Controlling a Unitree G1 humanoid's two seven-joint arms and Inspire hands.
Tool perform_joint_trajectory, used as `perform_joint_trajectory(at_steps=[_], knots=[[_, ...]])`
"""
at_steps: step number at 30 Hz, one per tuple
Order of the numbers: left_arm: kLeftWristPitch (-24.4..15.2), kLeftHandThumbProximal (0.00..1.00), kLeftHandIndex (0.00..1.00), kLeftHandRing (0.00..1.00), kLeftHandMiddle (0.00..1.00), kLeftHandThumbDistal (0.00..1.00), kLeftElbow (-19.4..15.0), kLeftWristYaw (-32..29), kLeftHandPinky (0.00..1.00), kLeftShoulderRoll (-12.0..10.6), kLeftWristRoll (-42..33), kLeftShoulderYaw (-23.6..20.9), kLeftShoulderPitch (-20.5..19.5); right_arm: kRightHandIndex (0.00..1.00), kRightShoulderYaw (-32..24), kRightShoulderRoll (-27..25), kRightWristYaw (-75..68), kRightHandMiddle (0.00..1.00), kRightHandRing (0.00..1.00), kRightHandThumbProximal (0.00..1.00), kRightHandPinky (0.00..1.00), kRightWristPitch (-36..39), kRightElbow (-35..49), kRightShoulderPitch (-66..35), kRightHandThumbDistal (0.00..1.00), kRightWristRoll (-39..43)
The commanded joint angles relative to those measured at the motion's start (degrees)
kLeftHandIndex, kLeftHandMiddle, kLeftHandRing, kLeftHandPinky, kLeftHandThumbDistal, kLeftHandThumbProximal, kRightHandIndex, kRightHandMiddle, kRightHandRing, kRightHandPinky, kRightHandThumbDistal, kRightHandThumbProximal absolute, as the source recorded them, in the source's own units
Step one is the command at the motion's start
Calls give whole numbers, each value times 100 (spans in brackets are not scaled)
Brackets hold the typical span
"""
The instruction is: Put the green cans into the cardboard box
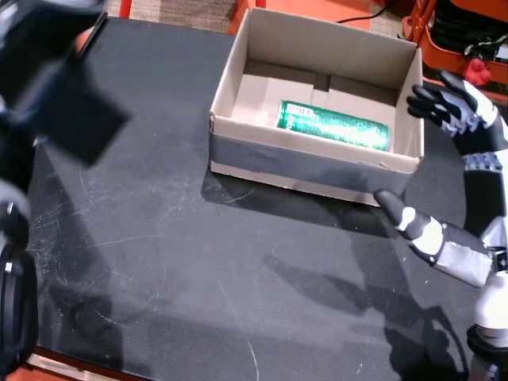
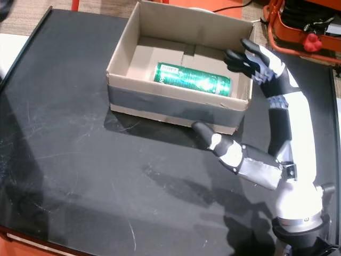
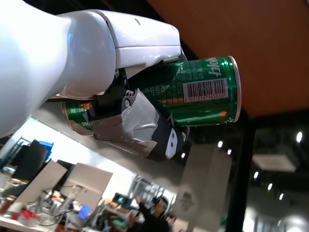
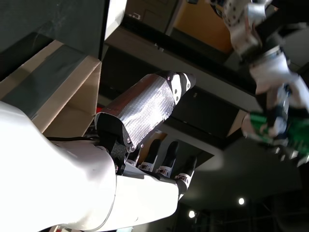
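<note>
Held close in the left hand [image 3: 130,123], whose taped thumb presses across it, a glossy green can [image 3: 203,94] shows its barcode and silver rim. Above the scuffed matte black table [image 1: 175,262], the right hand [image 2: 250,160] hovers empty with fingers spread just beside the cardboard box [image 1: 309,171]. Beyond the box's taped near wall, another green can [image 2: 192,79] lies on its side inside, with bare floor around it.

Light falls from above onto my table [image 1: 198,262], dull sheen and fine scratches showing, with soft shadows under my right hand [image 2: 250,154] and along the cardboard box [image 2: 176,104]. My head views are bright and sharp, except a blurred dark mass at 1 left edge. Ceiling lamps glare in my wrist views.
</note>
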State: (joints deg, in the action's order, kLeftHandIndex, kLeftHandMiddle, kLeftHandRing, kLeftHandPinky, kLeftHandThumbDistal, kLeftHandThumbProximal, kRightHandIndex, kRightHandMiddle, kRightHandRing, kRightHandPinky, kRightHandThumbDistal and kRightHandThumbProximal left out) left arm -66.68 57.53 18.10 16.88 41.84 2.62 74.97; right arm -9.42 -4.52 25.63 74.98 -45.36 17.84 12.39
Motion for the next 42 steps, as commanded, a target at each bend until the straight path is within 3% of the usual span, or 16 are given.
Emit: perform_joint_trajectory(at_steps=[1, 6, 9, 11, 13, 16, 18, 21, 22, 25, 27, 30, 32, 36, 41, 42], knots=[[219, 0, 2, 53, 24, 4, 387, 894, 58, -32, 677, 615, 468, 69, 33, 31, -139, 71, 76, 40, 85, 174, 26, -9, 97, -112], [1168, 0, 7, 59, 36, 0, 1473, 1502, 60, -418, 1283, 1776, 871, 69, 264, 193, -396, 70, 76, 37, 85, 177, 468, -217, 97, -207], [1977, 0, 14, 63, 43, 15, 1839, 1382, 62, -618, 1487, 2304, 980, 70, 351, 259, -533, 71, 77, 39, 85, 255, 626, -328, 94, -273], [2445, 0, 16, 63, 44, 14, 2003, 1023, 61, -742, 1398, 2423, 1005, 69, 375, 281, -632, 72, 77, 41, 85, 338, 662, -383, 93, -363], [2946, 0, 18, 64, 45, 1, 2091, 667, 62, -825, 1373, 2538, 1045, 69, 400, 263, -701, 72, 77, 43, 86, 439, 616, -381, 95, -446], [3564, 0, 22, 54, 39, 6, 2150, 477, 52, -914, 1509, 2830, 1118, 68, 382, 271, -816, 71, 76, 45, 85, 604, 517, -365, 93, -573], [3800, 0, 12, 50, 33, 7, 2175, 379, 48, -978, 1459, 2914, 1130, 67, 327, 298, -921, 71, 76, 47, 84, 689, 475, -358, 93, -714], [3945, 0, 8, 48, 30, 1, 2198, 265, 46, -1073, 1329, 2923, 1096, 65, 235, 321, -1094, 69, 75, 51, 84, 860, 298, -325, 95, -919], [3941, 0, 9, 45, 29, 9, 2206, 171, 44, -1115, 1236, 2865, 1069, 65, 186, 321, -1148, 69, 75, 52, 84, 954, 206, -302, 93, -1003], [3861, 0, 12, 35, 24, 7, 2226, -419, 40, -1214, 866, 2626, 1015, 64, 47, 347, -1305, 68, 74, 52, 83, 1150, 21, -230, 86, -1263], [3806, 0, 1, 26, 14, 0, 2223, -676, 30, -1279, 624, 2487, 962, 64, -53, 343, -1398, 68, 74, 52, 83, 1227, -28, -172, 83, -1459], [3787, 0, 3, 41, 19, 0, 2218, -1028, 39, -1359, 303, 2265, 886, 62, -88, 359, -1532, 66, 72, 52, 81, 1288, -109, -79, 80, -1599], [3833, 0, 19, 59, 38, 0, 2217, -1263, 57, -1398, 167, 2194, 865, 60, -148, 347, -1600, 65, 71, 53, 81, 1360, -138, -7, 77, -1728], [3863, 0, 2, 32, 17, 3, 2208, -1516, 33, -1452, 49, 2135, 817, 59, -131, 326, -1737, 64, 71, 52, 80, 1467, -197, 79, 75, -1829], [3849, 0, 7, 59, 41, 0, 2207, -1765, 55, -1506, -80, 2068, 752, 60, -148, 311, -1879, 63, 69, 53, 80, 1521, -173, 95, 73, -1975], [3889, 0, 12, 61, 47, 8, 2207, -1814, 57, -1518, -99, 2061, 746, 59, -141, 319, -1911, 62, 69, 52, 79, 1534, -171, 97, 74, -1978]])
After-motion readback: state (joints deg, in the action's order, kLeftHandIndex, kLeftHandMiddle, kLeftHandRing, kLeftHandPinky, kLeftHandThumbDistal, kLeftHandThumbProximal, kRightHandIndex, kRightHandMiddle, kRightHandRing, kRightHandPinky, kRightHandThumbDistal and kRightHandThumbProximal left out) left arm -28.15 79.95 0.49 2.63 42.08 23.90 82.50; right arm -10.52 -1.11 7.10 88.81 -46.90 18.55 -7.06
